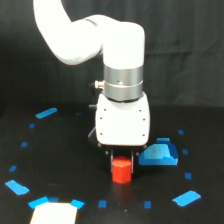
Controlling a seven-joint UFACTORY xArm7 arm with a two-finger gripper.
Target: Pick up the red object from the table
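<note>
Hand (120, 159) directly over matte red object (121, 171) on black table (65, 165), grip state unclear.

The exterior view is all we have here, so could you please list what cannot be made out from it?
- Gripper: its dark fingers show below the white wrist housing, on either side of the red block's top, but whether they hold it is unclear.
- Red object: its top is visible below the gripper, but contact at its sides is unclear.
- White patch: cut off by the bottom edge.

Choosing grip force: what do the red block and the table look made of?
The red block: seemingly solid plastic or painted wood, matte, evenly colored with no glints. The table: black, mostly matte surface, perhaps board; it shows a faint red reflection of the block and carries blue tape marks.
</note>
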